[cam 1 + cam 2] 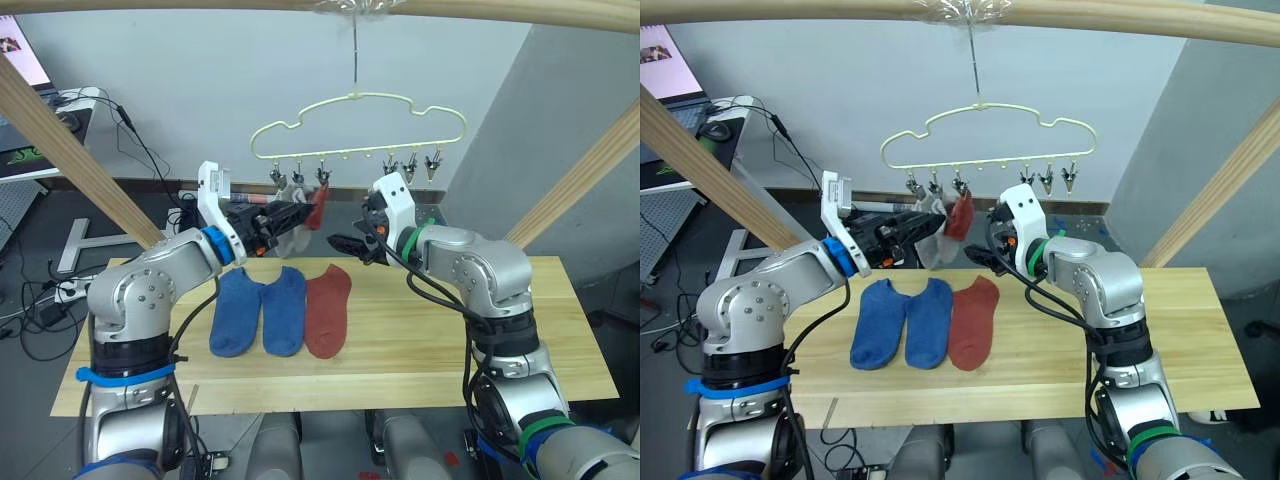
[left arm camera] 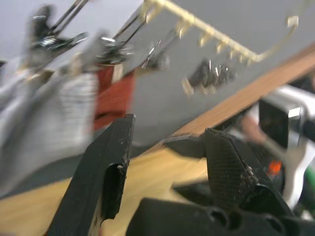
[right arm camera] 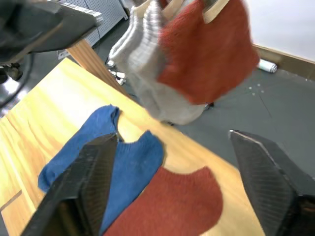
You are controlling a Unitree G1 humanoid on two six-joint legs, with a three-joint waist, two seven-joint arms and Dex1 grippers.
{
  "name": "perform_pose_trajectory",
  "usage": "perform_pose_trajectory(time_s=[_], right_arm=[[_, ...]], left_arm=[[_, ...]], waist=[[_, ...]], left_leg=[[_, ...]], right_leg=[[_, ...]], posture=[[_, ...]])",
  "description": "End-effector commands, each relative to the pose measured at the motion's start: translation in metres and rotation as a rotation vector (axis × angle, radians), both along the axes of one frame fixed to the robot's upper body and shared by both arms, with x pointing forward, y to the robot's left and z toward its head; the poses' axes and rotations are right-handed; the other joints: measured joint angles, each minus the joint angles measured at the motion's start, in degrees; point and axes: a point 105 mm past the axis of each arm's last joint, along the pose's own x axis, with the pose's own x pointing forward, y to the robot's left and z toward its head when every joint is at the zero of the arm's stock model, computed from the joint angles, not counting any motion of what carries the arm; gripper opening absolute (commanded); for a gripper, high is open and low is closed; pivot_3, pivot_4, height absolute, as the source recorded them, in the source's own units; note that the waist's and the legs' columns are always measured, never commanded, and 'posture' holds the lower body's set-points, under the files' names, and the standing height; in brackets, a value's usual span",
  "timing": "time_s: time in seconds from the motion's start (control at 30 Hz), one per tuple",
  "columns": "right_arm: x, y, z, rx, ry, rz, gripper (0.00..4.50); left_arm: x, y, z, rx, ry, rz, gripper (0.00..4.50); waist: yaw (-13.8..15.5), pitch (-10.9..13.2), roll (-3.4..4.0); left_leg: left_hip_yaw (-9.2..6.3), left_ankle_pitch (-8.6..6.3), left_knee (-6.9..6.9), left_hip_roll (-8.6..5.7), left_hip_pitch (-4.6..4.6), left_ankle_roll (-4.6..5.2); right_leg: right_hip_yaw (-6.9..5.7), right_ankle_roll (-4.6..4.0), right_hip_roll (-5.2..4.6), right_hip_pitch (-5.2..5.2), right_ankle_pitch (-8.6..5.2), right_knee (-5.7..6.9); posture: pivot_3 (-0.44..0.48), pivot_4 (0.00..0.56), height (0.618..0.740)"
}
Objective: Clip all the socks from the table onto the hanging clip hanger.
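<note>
The pale-yellow clip hanger point(image 1: 355, 112) hangs by its hook from the top pole. On its left clips hang two grey socks point(image 1: 930, 242) and a rust-red sock point(image 1: 319, 208). Two blue socks point(image 1: 236, 311) point(image 1: 283, 310) and another rust-red sock point(image 1: 328, 310) lie flat side by side on the table point(image 1: 440, 350). My left gripper point(image 1: 302, 211) is raised just left of the hanging socks and is open, with nothing between its fingers point(image 2: 110, 167). My right gripper point(image 1: 346, 243) hovers open above the table, just right of and below the hanging red sock point(image 3: 206, 59).
Several clips point(image 1: 410, 164) on the hanger's right side are bare. Slanted wooden poles point(image 1: 70, 150) point(image 1: 580, 180) flank the table. A desk with a screen point(image 1: 20, 60) and floor cables point(image 1: 40, 300) lie to the left.
</note>
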Motion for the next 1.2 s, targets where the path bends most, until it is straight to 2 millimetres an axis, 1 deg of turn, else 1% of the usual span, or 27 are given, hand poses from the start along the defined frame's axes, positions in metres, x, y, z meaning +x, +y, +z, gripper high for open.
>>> perform_pose_trajectory(time_s=[0.03, 0.2, 0.33, 0.4, 0.53, 0.67, 0.93, 1.03, 1.13, 1.2], right_arm=[[-0.01, -0.003, 0.012, -0.007, -0.079, -0.015, 3.83], [-0.009, -0.014, 0.021, 0.026, -0.147, -0.155, 3.83], [-0.008, -0.017, 0.027, 0.05, -0.206, -0.257, 3.83], [-0.007, -0.02, 0.032, 0.07, -0.242, -0.329, 3.83], [-0.006, -0.024, 0.037, 0.099, -0.276, -0.423, 3.83], [-0.005, -0.033, 0.043, 0.126, -0.304, -0.509, 3.83], [-0.002, -0.042, 0.051, 0.16, -0.336, -0.585, 3.83], [0.0, -0.042, 0.052, 0.163, -0.338, -0.593, 3.23], [0.003, -0.04, 0.051, 0.168, -0.33, -0.591, 2.26], [0.004, -0.039, 0.051, 0.171, -0.328, -0.591, 2.26]], left_arm=[[-0.016, -0.004, 0.014, 0.053, -0.115, -0.075, 2.58], [-0.027, -0.007, 0.023, 0.168, -0.257, -0.173, 2.58], [-0.028, -0.006, 0.032, 0.217, -0.332, -0.239, 2.58], [-0.026, -0.004, 0.041, 0.228, -0.377, -0.257, 2.58], [-0.02, -0.002, 0.05, 0.25, -0.439, -0.271, 2.58], [-0.017, -0.005, 0.056, 0.26, -0.471, -0.281, 2.58], [-0.01, -0.006, 0.061, 0.28, -0.499, -0.246, 2.58], [-0.008, -0.007, 0.063, 0.274, -0.503, -0.242, 2.58], [-0.009, -0.009, 0.064, 0.277, -0.511, -0.246, 2.58], [-0.01, -0.009, 0.064, 0.279, -0.512, -0.249, 2.58]], waist=[[0.29, -0.01, 0.0], [1.33, -0.06, -0.01], [1.71, -0.11, -0.02], [1.77, -0.11, -0.02], [1.78, -0.12, -0.01], [1.76, -0.12, -0.02], [1.7, -0.12, -0.01], [1.71, -0.12, -0.01], [1.68, -0.12, -0.01], [1.68, -0.12, -0.01]], left_leg=[[-0.01, 0.0, 0.0, 0.0, 0.0, 0.0], [-0.02, 0.0, 0.01, -0.01, 0.0, 0.0], [0.0, 0.01, 0.01, 0.0, 0.0, -0.01], [-0.01, 0.01, 0.0, 0.0, 0.0, -0.01], [0.0, 0.01, 0.0, 0.01, -0.01, 0.0], [0.01, 0.0, -0.01, 0.01, -0.02, 0.0], [0.0, 0.01, 0.0, 0.02, -0.04, 0.0], [-0.01, 0.01, 0.01, 0.02, -0.04, 0.01], [0.0, 0.01, 0.02, 0.02, -0.05, 0.01], [-0.01, 0.01, 0.02, 0.03, -0.04, 0.01]], right_leg=[[-0.01, 0.0, -0.01, 0.0, 0.0, 0.0], [-0.02, 0.0, -0.02, 0.01, 0.0, -0.01], [-0.02, -0.01, -0.01, 0.0, 0.0, -0.02], [-0.03, -0.01, -0.01, 0.0, 0.0, -0.01], [-0.03, -0.01, 0.0, -0.02, 0.0, -0.02], [-0.02, -0.01, 0.0, -0.03, 0.0, -0.02], [-0.03, -0.01, 0.0, -0.04, 0.0, 0.01], [-0.04, -0.01, 0.01, -0.05, 0.0, 0.02], [-0.03, -0.01, 0.01, -0.05, 0.0, 0.02], [-0.04, -0.01, 0.01, -0.05, 0.0, 0.03]], posture=[[0.124, 0.185, 0.74], [0.141, 0.177, 0.74], [0.137, 0.178, 0.74], [0.134, 0.178, 0.74], [0.125, 0.18, 0.74], [0.118, 0.187, 0.74], [0.106, 0.194, 0.74], [0.105, 0.195, 0.74], [0.107, 0.198, 0.74], [0.111, 0.201, 0.74]])
